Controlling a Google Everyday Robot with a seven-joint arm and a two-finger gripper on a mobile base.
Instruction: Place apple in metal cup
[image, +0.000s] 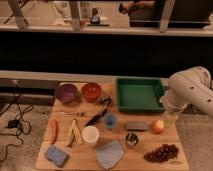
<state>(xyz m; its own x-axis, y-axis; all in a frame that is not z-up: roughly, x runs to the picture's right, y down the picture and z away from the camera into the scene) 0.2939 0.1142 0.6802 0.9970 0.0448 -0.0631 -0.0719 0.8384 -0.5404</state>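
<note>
Camera view: apple (158, 126) sits near the right edge of the board (82, 159); metal cup (132, 139) stands just beside it, toward the front edge. Gripper (170, 119) hangs released and empty at the right edge, just beside the apple.

**Apple and metal cup apart, both in front of the green tray**

Here's the apple (158, 126): small, round and orange-yellow, sitting on its own in front of the green tray (140, 95), just off that tray's near right corner. Nothing is touching it. The gripper (170, 121) hangs just to the side of it, out past the tray's right edge, jaws spread with nothing between them.

Now the metal cup (132, 139): a small, shiny silver-grey cylinder standing upright with its mouth up and a dark inside. It is further out from the tray than the apple, in front of the tray's left half. Apple and cup are near each other but clearly apart.
</note>
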